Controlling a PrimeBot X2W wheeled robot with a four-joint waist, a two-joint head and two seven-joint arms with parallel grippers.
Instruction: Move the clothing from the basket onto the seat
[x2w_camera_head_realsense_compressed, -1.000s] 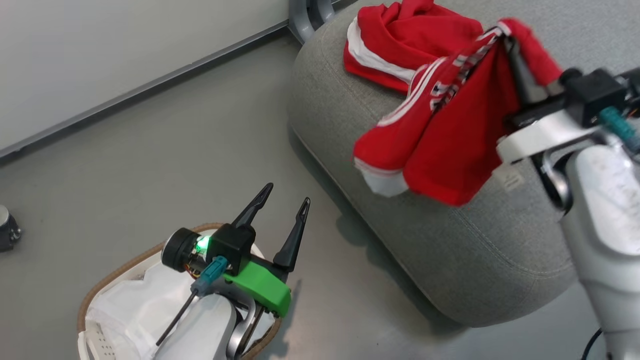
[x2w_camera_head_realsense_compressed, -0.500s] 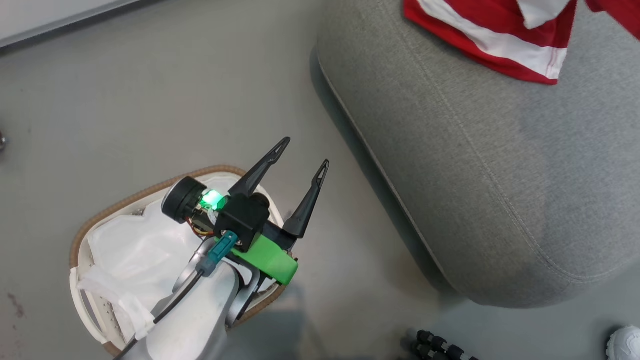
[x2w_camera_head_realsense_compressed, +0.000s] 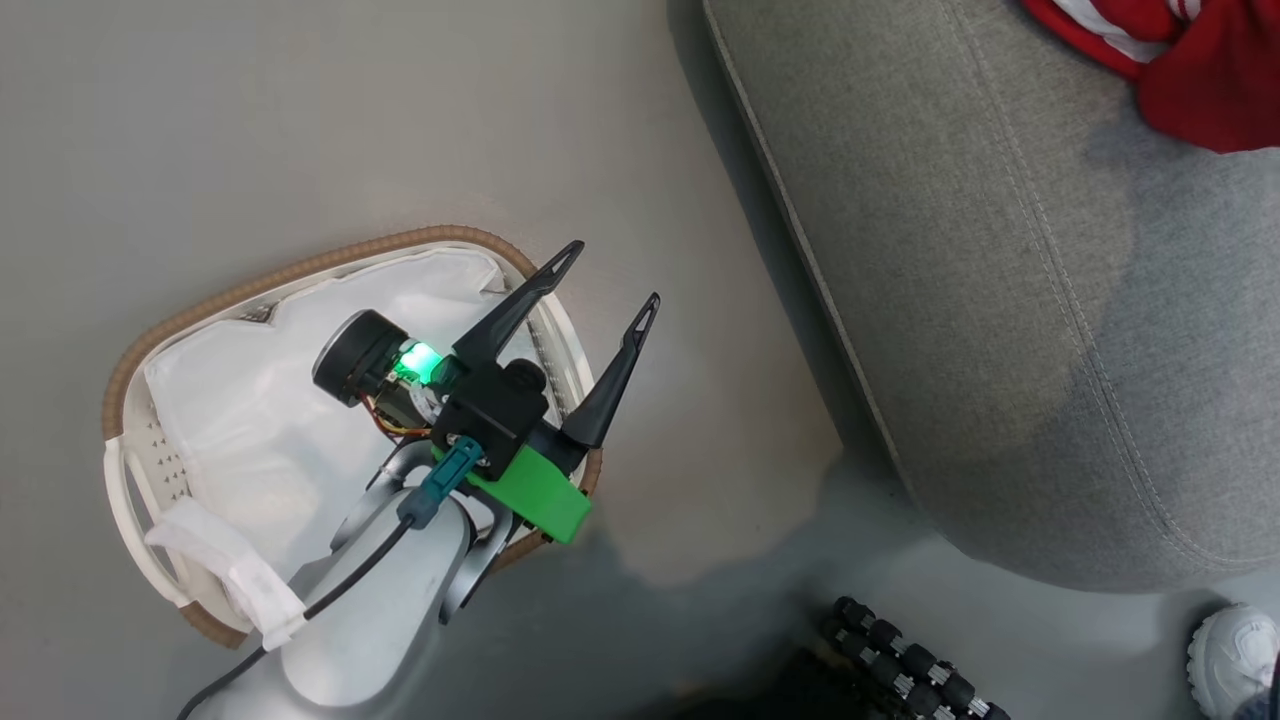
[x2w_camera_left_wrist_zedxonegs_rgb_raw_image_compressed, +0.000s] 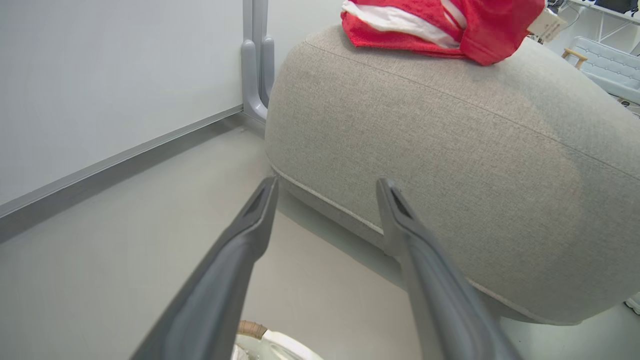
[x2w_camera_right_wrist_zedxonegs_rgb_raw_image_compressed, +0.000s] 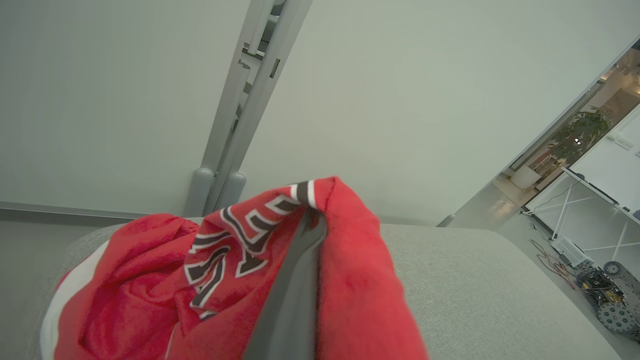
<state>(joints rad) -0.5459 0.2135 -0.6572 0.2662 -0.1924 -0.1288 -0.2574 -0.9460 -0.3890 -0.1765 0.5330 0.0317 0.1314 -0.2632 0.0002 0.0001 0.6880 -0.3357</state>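
While my right gripper (x2w_camera_right_wrist_zedxonegs_rgb_raw_image_compressed: 312, 220) is clamped tight, its two dark fingers pressed together on a fold of the clothing (x2w_camera_right_wrist_zedxonegs_rgb_raw_image_compressed: 365, 285), the red fabric drapes over the fingertips and down both sides. Dark block lettering with white outlines runs across the left fold (I can't make out the word from this angle). Beyond it, more red cloth with a white band lies bunched on the grey seat (x2w_camera_right_wrist_zedxonegs_rgb_raw_image_compressed: 480, 280). So the clothing is up on top of the seat, part of it in my grip and part resting on the cushion.

My left gripper (x2w_camera_head_realsense_compressed: 613, 274) is spread wide with nothing between its fingers. It hangs over the rim of the basket (x2w_camera_head_realsense_compressed: 300, 268) on the side facing the seat, fingertips pointing that way. Looking along those fingers, I see the seat's rounded flank and stitched seam, with the red heap on top.

Inside the basket lies a crumpled white liner sheet (x2w_camera_head_realsense_compressed: 250, 420). The basket stands on the grey floor (x2w_camera_head_realsense_compressed: 300, 110), near the seat but apart from it. A white shoe (x2w_camera_head_realsense_compressed: 1235, 650) sits at the lower right corner of the head view, close to the seat's edge.
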